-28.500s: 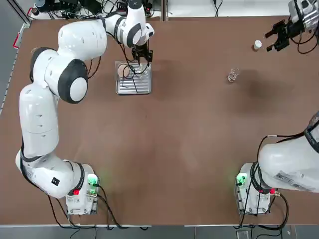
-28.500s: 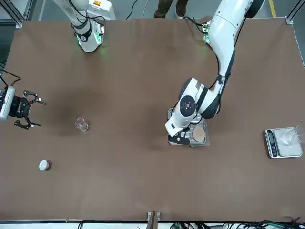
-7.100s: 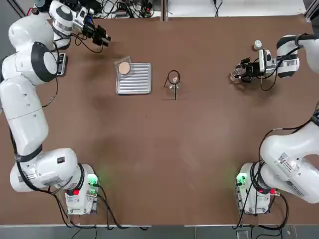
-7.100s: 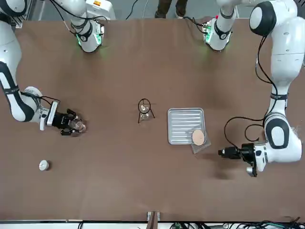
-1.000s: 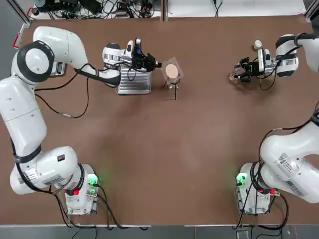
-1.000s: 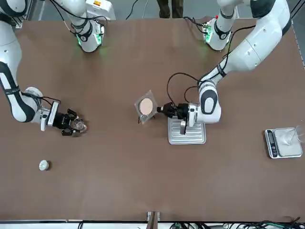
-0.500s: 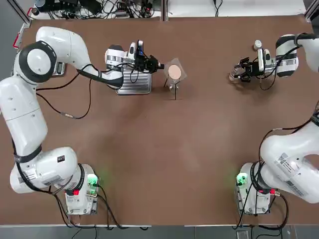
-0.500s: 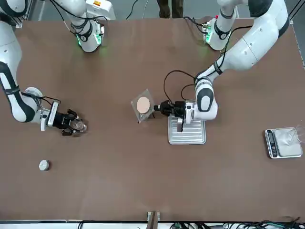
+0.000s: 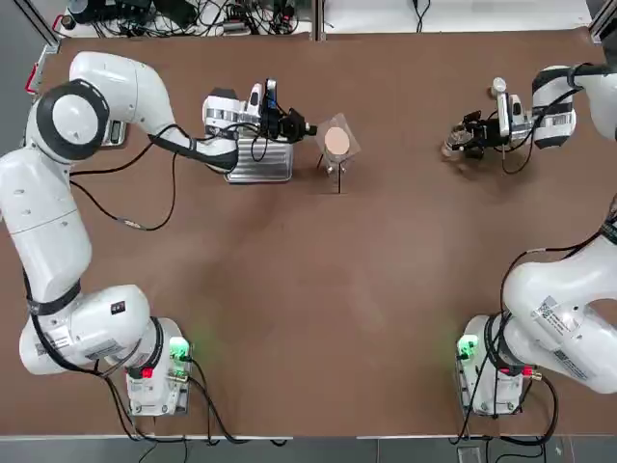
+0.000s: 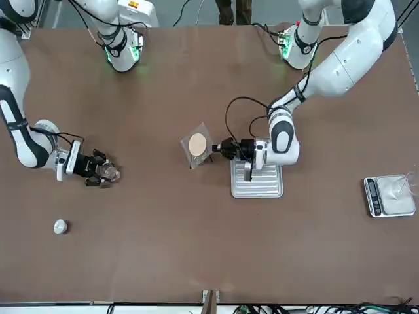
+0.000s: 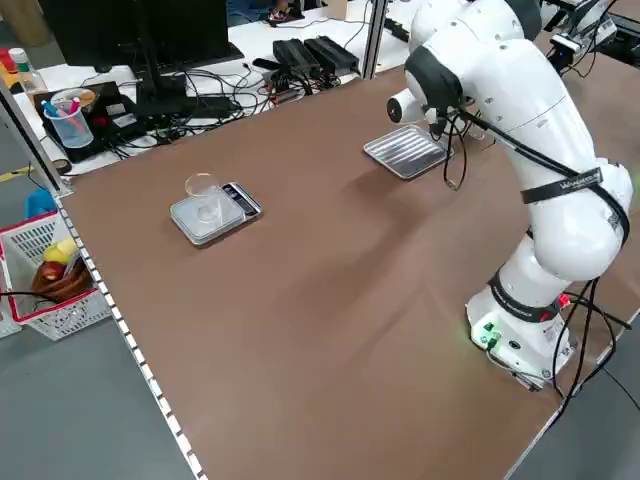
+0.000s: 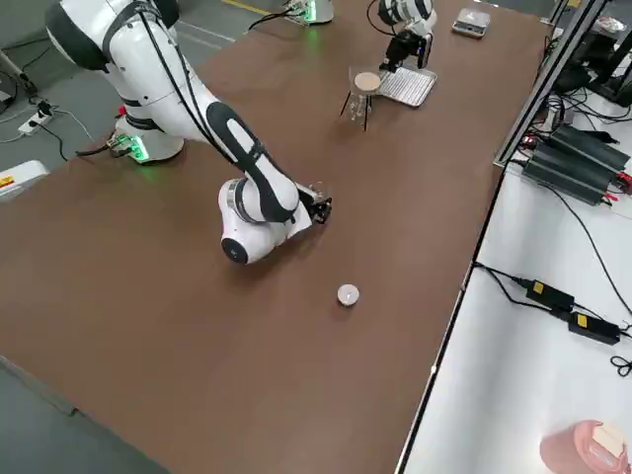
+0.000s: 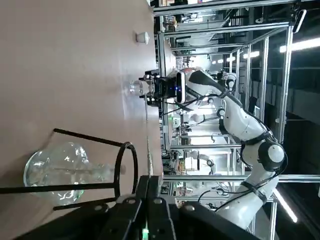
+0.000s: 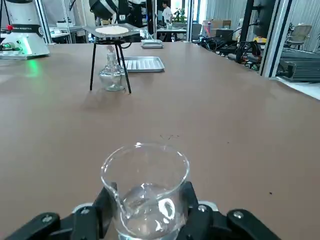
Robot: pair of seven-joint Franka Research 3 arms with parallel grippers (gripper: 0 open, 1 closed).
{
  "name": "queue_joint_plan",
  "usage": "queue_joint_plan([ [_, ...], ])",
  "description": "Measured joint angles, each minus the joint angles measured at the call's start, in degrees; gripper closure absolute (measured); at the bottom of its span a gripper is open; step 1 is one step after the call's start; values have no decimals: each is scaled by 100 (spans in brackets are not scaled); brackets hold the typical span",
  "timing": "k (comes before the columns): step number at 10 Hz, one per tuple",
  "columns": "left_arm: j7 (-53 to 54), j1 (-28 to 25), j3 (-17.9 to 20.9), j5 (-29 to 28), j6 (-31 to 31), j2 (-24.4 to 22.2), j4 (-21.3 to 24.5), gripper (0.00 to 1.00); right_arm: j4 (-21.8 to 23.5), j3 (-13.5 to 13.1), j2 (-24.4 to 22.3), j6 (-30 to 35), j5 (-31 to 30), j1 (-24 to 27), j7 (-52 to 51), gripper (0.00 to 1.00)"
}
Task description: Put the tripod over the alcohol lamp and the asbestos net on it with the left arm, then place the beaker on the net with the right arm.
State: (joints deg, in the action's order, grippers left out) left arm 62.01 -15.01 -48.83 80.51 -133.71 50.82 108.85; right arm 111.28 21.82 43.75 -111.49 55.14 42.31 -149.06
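Observation:
The black wire tripod (image 9: 333,170) stands over the clear alcohol lamp (image 14: 111,75) near the table's middle. The asbestos net (image 9: 337,141), grey mesh with a tan disc, lies level at the tripod's ring (image 14: 111,41); whether it rests on it I cannot tell. My left gripper (image 9: 305,126) is shut on the net's edge, beside the ring (image 13: 125,167). At the far right of the table my right gripper (image 9: 467,136) is shut on the clear beaker (image 14: 145,185), which stands on the table (image 10: 110,173).
A ribbed silver tray (image 9: 258,160) lies just left of the tripod, under my left wrist. A small white capped bottle (image 9: 498,86) stands beyond the beaker. A grey scale with a glass dish (image 10: 389,195) sits at the table's far left edge.
My left gripper has carried the net slightly right, centring it over the tripod. The right gripper has come down and shut on the beaker.

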Motion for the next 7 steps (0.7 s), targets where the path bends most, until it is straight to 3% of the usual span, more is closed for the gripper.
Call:
queue_joint_plan([
  [7, 153, 180, 169, 1, -27, 42, 2, 96, -24, 6, 0, 0, 0, -7, 4, 41],
])
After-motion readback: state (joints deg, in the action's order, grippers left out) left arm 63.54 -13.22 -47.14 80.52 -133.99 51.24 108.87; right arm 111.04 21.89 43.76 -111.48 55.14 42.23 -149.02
